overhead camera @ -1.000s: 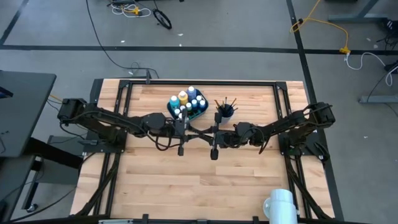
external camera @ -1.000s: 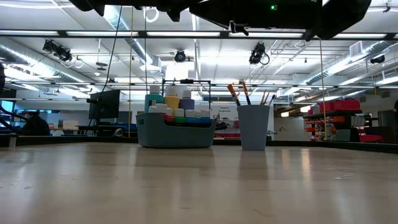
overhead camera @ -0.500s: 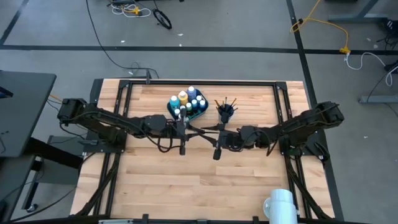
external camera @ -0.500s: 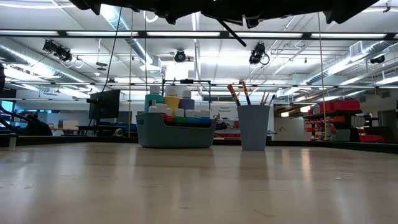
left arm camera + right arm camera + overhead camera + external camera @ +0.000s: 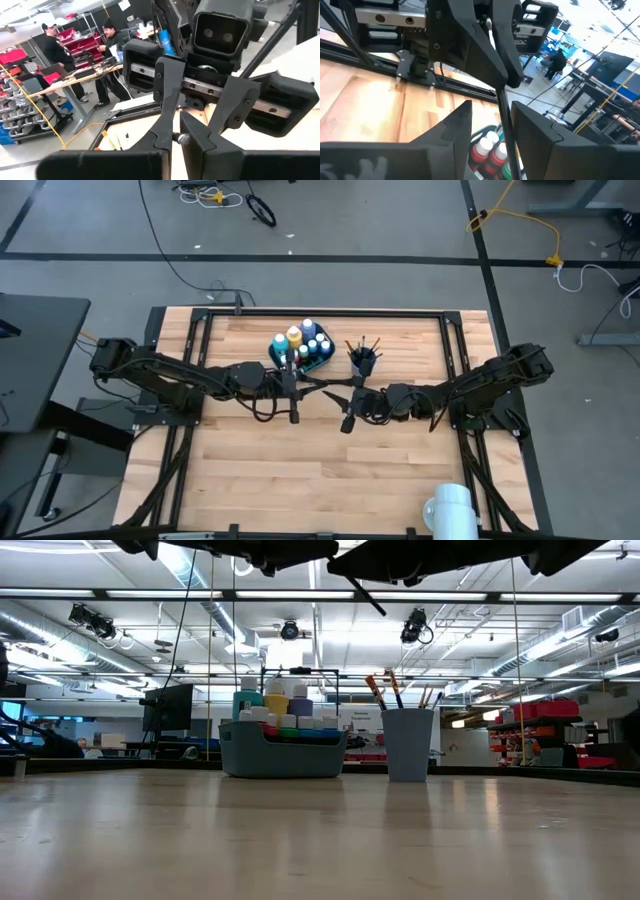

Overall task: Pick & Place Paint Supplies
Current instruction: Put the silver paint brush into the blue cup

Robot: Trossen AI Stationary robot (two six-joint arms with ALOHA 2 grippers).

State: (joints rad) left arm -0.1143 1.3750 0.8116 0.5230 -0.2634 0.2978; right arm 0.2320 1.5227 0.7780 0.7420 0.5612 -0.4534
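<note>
A thin dark paintbrush point(image 5: 327, 383) hangs high over the table's middle, with my left gripper point(image 5: 312, 385) shut on it. In the low view the brush point(image 5: 366, 596) slants down below the arms. My right gripper point(image 5: 492, 120) faces the left one and is open. Its fingers stand on either side of the brush shaft point(image 5: 504, 125) without visibly touching it. Behind them, a teal bin point(image 5: 322, 360) holds several white-capped paint bottles point(image 5: 298, 340). A blue cup point(image 5: 409, 745) beside it holds upright brushes. My left gripper pinches the paintbrush between its two fingertips point(image 5: 167, 135), where a small silvery bit of the brush point(image 5: 182, 138) shows. The fingers come level from the table's left and lie across the shaft. The brush is lifted clear and slants, one end hanging lower.
Bin and cup stand side by side near the table's far edge, just behind the two grippers. Bare wood runs from the grippers to the near edge. A white mug point(image 5: 450, 508) sits at the near right corner. People stand in the room beyond the table.
My right gripper has opened and let go of the paintbrush, then drawn back a little toward the table's right edge. The brush stays with my left gripper, and its free end has tipped down into a slant.
</note>
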